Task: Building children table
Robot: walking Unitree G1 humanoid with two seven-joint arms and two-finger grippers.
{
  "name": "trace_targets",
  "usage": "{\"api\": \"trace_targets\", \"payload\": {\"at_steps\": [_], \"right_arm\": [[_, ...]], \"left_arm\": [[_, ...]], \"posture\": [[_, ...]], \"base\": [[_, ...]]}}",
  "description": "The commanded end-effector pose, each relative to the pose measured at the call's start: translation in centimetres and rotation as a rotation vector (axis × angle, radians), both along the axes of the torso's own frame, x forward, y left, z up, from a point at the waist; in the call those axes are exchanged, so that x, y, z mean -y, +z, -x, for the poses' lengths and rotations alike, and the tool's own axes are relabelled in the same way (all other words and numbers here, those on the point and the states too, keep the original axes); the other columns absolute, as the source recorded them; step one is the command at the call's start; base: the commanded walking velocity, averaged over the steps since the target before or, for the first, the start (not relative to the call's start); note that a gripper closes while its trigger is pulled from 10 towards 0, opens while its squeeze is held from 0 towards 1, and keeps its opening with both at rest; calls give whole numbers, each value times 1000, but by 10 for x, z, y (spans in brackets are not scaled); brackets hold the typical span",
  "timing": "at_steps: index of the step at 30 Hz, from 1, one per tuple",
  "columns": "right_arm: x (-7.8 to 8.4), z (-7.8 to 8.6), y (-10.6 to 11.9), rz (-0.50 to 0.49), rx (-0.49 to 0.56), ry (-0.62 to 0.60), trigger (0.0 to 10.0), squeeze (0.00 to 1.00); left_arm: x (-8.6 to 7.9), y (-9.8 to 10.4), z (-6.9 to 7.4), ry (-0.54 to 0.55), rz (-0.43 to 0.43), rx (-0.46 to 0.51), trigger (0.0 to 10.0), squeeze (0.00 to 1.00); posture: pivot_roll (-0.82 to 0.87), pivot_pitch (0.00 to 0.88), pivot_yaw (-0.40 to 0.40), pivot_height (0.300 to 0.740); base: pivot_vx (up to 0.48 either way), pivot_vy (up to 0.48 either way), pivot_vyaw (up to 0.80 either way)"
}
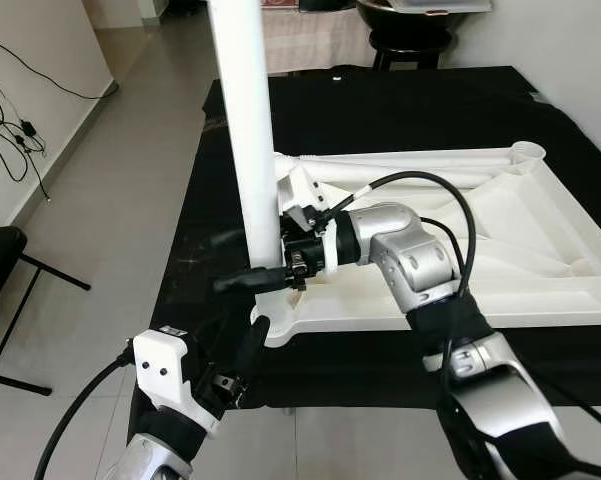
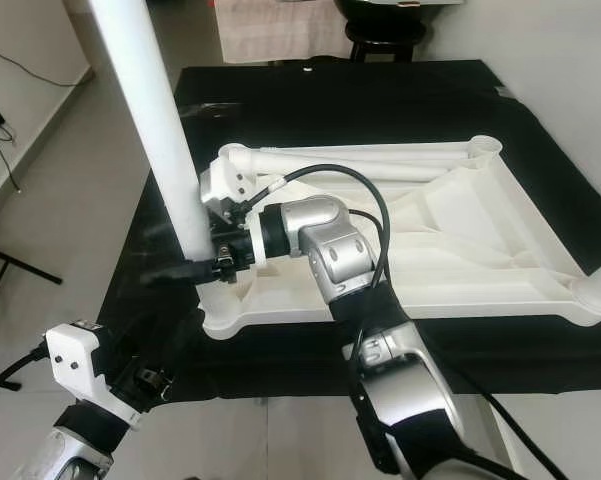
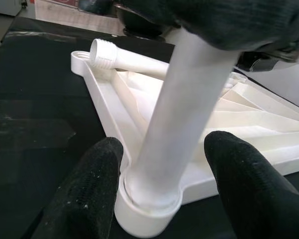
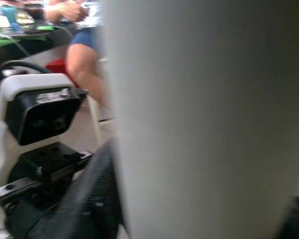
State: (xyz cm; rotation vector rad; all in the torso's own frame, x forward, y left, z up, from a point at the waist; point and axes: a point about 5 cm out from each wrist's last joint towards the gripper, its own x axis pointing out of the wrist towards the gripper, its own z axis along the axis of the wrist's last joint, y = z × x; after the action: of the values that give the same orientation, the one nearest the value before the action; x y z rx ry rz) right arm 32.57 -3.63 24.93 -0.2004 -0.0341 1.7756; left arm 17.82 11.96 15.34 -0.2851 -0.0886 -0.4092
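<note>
Standing upright at the near left corner of the upturned white plastic tabletop (image 1: 540, 260) is one smooth round table leg (image 1: 250, 140), its foot seated in a ring-shaped corner socket (image 3: 147, 211). I am seeing the right gripper (image 1: 252, 278) clamped around that leg low down, its black fingers pressing the white tube from both sides. The left gripper (image 3: 161, 194) is sitting just below the same corner with its two fingers (image 3: 84, 199) spread wide, one on each side of the socket and closed on nothing; their black pads are looking dusty and matte.

A second leg (image 1: 400, 160) is lying flat along the far edge of the tabletop, and the left wrist view is showing its ribbed, threaded end (image 3: 103, 53). Another is standing at the near right corner, so I am counting at least three legs. The underside of the tabletop is moulded with raised ribs fanning out from the corners, and another round socket (image 1: 527, 153) is sitting open at the far right corner. All of it is resting on a glossy black sheet (image 1: 400, 100) spread over a table above pale floor tiles (image 1: 110, 200). A seated person (image 4: 84, 45) is showing, blurred, in the right wrist view.
</note>
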Motion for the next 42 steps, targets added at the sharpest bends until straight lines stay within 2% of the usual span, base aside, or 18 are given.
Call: {"api": "trace_targets", "payload": {"at_steps": [1,6,10,13,14,15,20,26,27,32,33,36,37,38,39,40,41,42], "right_arm": [[-4,3,-3,6,-10,79,0,0],[-1,0,-8,-8,-16,50,0,0],[17,-5,-37,13,-36,-458,0,0],[21,-4,-44,20,-54,-582,0,0],[32,-5,-58,45,-45,-945,0,0],[38,14,-73,77,-75,-1118,0,0],[38,42,-83,107,-105,-1227,0,0],[25,24,-72,88,-44,-1152,0,0],[15,18,-64,68,-37,-1099,10000,0],[8,21,-60,38,-67,-1061,10000,0],[5,22,-58,29,-76,-1006,10000,1000],[2,23,-55,0,-99,-968,10000,1000],[0,24,-47,-54,-105,-809,10000,1000],[0,26,-40,-90,-104,-706,10000,702],[0,26,-40,-90,-104,-706,10000,702],[3,28,-35,-96,-87,-563,10000,388],[6,30,-32,-90,-74,-474,10000,388],[9,25,-33,-50,-31,-410,10000,0]], "left_arm": [[0,-2,3,4,-10,-18,10000,0],[0,-2,3,5,-10,-20,10000,0],[-6,-1,3,10,-11,-20,10000,0],[-7,-1,3,11,-11,-20,10000,0],[-10,-1,3,8,-13,-20,10000,0],[-11,-1,1,2,-15,-21,10000,0],[-13,-3,-3,-15,-23,-22,10000,0],[-13,-5,-11,-20,-28,-22,10000,0],[-15,-6,-12,17,-30,-14,10000,0],[-16,-6,-11,41,-31,-13,10000,0],[-17,-7,-11,43,-32,-14,10000,0],[-17,-7,-11,42,-33,-14,10000,0],[-17,-7,-11,33,-33,-16,10000,0],[-17,-8,-11,25,-33,-17,10000,0],[-17,-8,-11,25,-33,-17,10000,0],[-16,-8,-11,18,-33,-19,10000,0],[-16,-8,-11,14,-33,-20,10000,0],[-15,-8,-11,9,-33,-21,10000,0]], "posture": [[136,182,-4,740],[126,186,-12,740],[71,197,7,740],[71,197,7,740],[58,199,21,740],[54,196,38,740],[36,171,56,740],[57,140,26,740],[67,130,18,740],[70,126,15,740],[75,122,12,740],[74,117,13,740],[71,112,16,740],[71,111,16,740],[71,111,16,740],[71,110,18,740],[73,111,18,740],[77,112,19,740]], "base": [[0,0,0],[0,0,0],[0,0,0],[0,0,0],[0,0,0],[0,0,0],[0,0,0],[0,0,0],[0,0,0],[0,0,0],[0,0,0],[0,0,0],[0,0,0],[0,0,0],[0,0,0],[0,0,0],[0,0,0],[0,0,0]]}}
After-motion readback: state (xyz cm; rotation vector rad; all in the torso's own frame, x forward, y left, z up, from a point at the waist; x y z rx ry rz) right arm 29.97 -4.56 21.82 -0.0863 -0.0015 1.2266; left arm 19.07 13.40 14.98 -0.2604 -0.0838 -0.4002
